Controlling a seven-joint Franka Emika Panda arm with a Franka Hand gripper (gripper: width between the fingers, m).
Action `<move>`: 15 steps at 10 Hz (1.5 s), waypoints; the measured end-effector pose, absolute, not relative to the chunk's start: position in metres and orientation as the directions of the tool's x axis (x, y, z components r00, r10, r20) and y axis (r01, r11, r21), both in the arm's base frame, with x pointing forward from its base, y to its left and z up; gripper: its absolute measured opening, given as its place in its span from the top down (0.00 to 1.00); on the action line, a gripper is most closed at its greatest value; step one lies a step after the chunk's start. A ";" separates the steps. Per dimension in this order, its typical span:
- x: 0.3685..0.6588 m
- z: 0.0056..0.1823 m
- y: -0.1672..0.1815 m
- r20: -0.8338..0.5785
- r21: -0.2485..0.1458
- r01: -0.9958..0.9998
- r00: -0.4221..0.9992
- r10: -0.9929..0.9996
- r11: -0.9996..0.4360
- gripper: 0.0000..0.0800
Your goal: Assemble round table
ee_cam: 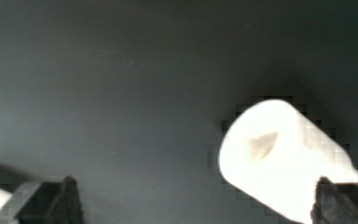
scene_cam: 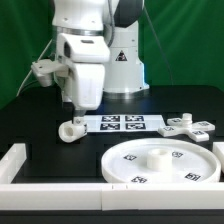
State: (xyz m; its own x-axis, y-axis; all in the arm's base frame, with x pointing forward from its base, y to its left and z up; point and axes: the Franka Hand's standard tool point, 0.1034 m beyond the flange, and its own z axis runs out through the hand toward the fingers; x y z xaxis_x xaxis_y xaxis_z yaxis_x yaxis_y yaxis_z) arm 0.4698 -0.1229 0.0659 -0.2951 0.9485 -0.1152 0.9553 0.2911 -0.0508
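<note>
While the tool (ee_cam: 197,200) hangs wide open and empty, the leg (scene_cam: 73,130) lies on its side below

Bright, even light fell from above in the exterior view, so the white disc (scene_cam: 160,162) near the front edge of the worktop (scene_cam: 30,118) and the arm (scene_cam: 85,55) at its back edge were nearly blown out, with little surface shading. The black worktop swallowed light, and cast shadows could not be made out on it. The frame was small and soft, its printed tags barely resolved. The wrist view was dim and heavily blurred: a white shape (ee_cam: 282,160) glowed with smeared edges, and the gripper's (ee_cam: 197,205) dark fingers (ee_cam: 48,203) sat out of focus against the murky grey worktop.
</note>
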 end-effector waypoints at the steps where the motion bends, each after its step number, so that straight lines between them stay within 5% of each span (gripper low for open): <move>1: 0.470 0.066 -0.122 -0.117 -0.046 0.966 -0.257 0.959 0.253 0.19; 4: 0.471 0.066 -0.120 -0.112 -0.017 1.000 -0.024 0.993 0.023 0.19; 7: 0.476 0.068 -0.123 -0.038 0.027 0.860 0.510 0.859 -0.509 0.19; 9: 0.472 0.065 -0.121 -0.023 -0.002 0.678 0.735 0.678 -0.735 0.19; 15: 0.474 0.057 -0.125 -0.013 -0.035 0.334 0.942 0.334 -0.942 0.19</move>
State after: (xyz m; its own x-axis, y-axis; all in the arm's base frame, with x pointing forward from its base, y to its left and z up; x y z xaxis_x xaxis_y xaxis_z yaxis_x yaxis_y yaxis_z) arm 0.4738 -0.1249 0.0566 0.9423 0.3345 -0.0128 0.3339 -0.9420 -0.0350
